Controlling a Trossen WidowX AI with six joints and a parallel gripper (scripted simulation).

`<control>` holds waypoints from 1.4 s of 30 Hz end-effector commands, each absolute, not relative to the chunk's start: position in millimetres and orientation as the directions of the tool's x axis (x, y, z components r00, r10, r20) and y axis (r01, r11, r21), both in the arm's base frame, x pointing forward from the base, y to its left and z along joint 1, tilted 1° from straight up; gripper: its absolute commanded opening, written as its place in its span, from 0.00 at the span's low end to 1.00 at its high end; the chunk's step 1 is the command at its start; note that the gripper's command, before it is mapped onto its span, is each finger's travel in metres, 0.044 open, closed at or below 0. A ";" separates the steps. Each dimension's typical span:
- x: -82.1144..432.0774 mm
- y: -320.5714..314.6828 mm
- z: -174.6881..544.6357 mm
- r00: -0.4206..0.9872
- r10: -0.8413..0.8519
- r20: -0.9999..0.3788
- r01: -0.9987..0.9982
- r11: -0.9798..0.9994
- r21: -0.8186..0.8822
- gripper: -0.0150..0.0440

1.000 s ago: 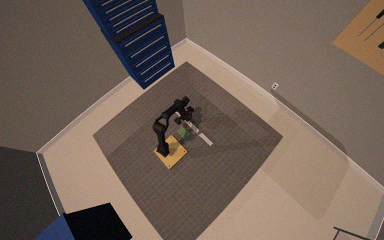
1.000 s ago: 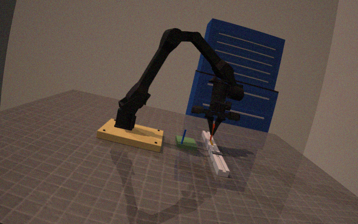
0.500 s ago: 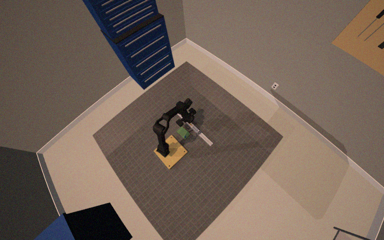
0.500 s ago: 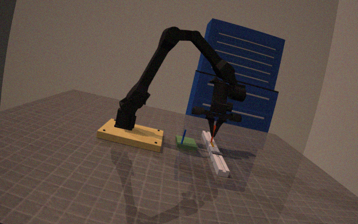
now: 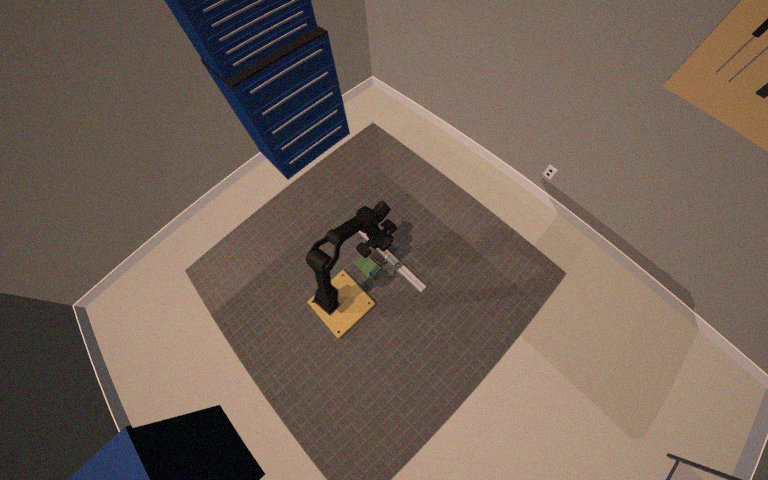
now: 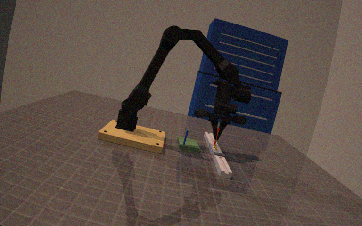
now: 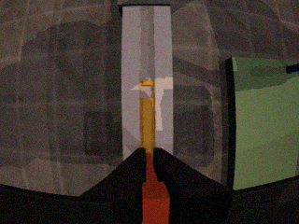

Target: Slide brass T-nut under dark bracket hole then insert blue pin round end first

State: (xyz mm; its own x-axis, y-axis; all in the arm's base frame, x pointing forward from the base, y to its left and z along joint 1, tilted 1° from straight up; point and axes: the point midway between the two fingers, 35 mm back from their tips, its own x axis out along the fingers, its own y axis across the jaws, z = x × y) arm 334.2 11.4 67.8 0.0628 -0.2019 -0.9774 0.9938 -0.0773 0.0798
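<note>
One brass T-nut (image 6: 215, 147) (image 7: 148, 122) is at the slot of one long metal rail (image 6: 224, 165) (image 7: 163, 51), near one dark bracket (image 6: 219, 154) — its one thin orange handle (image 6: 217, 135) (image 7: 155, 205) is pinched between two black fingers (image 6: 217, 138). Beside the rail sits one green, block-shaped tray (image 5: 366, 265) (image 6: 190, 143) (image 7: 266, 126) — one thin, round blue pin (image 6: 185, 138) (image 7: 292, 68) leans up from it. One black arm (image 5: 323, 277) (image 6: 156, 63) stands on one flat yellow board (image 5: 351, 314) (image 6: 133, 141), on the tiled worktop (image 5: 396, 362) (image 6: 79, 181) (image 7: 28, 93).

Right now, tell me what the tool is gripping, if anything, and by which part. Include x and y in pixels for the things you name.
The brass T-nut (image 6: 215, 147) (image 7: 148, 121), held by its orange handle (image 6: 216, 136) (image 7: 155, 207); the fingertips pinch the handle above the nut.
</note>
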 end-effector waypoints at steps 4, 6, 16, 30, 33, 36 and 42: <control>332.8 -1.1 67.9 0.065 -0.206 -0.976 0.994 -0.074 0.081 0.00; 332.6 -4.3 67.9 0.065 -0.206 -0.976 0.994 -0.074 0.081 0.00; 331.4 -21.5 67.6 0.065 -0.208 -0.976 0.994 -0.073 0.082 0.00; 329.8 -45.3 67.2 0.065 -0.210 -0.976 0.994 -0.073 0.082 0.00; 329.5 -50.4 67.1 0.065 -0.211 -0.975 0.994 -0.073 0.082 0.00; 329.2 -54.7 67.1 0.065 -0.211 -0.975 0.994 -0.073 0.082 0.00; 329.1 -55.4 67.1 0.065 -0.211 -0.975 0.994 -0.073 0.082 0.00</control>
State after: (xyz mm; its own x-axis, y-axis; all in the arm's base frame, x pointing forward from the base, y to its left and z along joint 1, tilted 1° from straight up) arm 329.1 -53.3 66.8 0.0625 -0.2081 -0.9761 0.9938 -0.0768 0.0800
